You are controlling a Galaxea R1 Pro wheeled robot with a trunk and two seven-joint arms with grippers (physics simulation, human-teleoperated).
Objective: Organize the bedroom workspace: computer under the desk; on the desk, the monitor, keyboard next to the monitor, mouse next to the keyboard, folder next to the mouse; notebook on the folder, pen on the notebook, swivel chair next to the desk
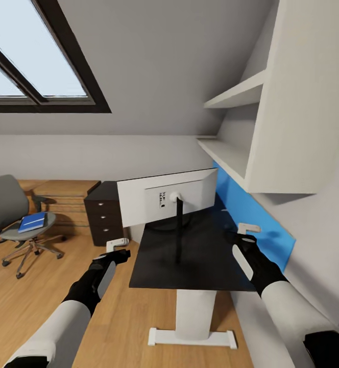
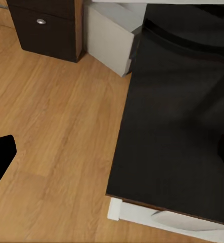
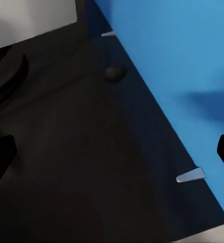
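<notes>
The monitor [image 1: 167,198] stands on the black desk [image 1: 200,271] with its pale back toward me, on a thin black stem. A small dark mouse [image 3: 114,72] lies on the desk near the blue wall panel. A light-grey computer [image 2: 110,39] stands on the floor at the desk's edge, beside the drawers [image 1: 104,213]. At the far left, the blue folder [image 1: 32,222] rests on the swivel chair [image 1: 8,209]. My left gripper [image 1: 117,244] hangs open over the floor left of the desk. Open too, my right gripper [image 1: 247,230] hovers above the desk's right side. Keyboard, notebook and pen are out of view.
A blue panel [image 1: 251,214] runs along the wall behind the desk, and white shelves [image 1: 241,94] jut out above it. A light wooden dresser [image 1: 67,197] stands behind the chair. Wooden floor [image 1: 37,301] stretches between chair and desk. A skylight is at upper left.
</notes>
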